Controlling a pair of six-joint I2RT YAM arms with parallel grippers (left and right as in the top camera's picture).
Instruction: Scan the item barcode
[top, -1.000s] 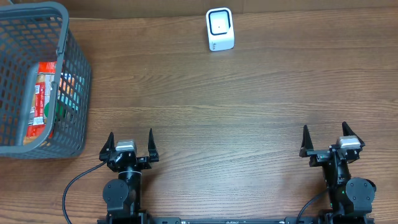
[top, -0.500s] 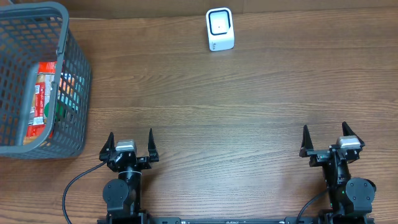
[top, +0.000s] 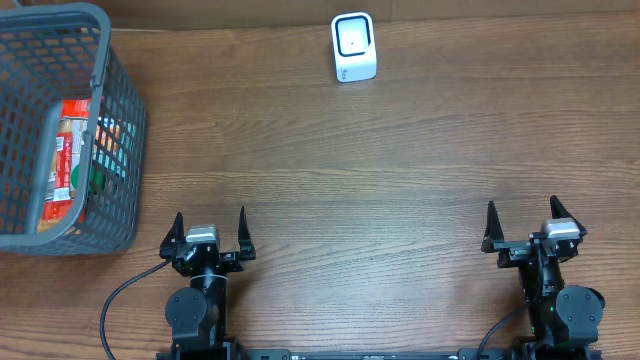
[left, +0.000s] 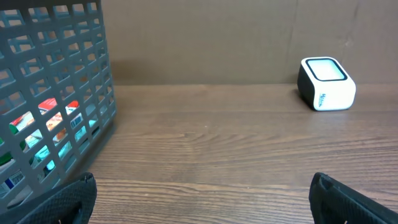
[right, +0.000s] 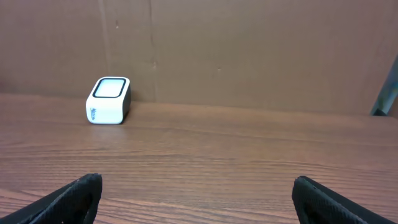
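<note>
Left hand (top: 211, 218) and right hand (top: 521, 212), both spread wide and empty, at the near edge of the wooden worktop (top: 380, 170). Packaged items (top: 70, 150) lie inside the grey mesh basket (top: 125, 130), far left. The white barcode scanner (top: 354, 47) stands at the far edge, well apart.

Black arms (top: 190, 308) carry pointed fingers (top: 243, 238), silver wrist blocks (top: 202, 235), trailing cables (top: 104, 325).

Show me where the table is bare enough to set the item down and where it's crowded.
The widest bare patch is mid-table, bordered by the scanner at the back, the basket on the left and the left gripper and right gripper in front. Bare wood runs right of the scanner. The basket corner is crowded.
</note>
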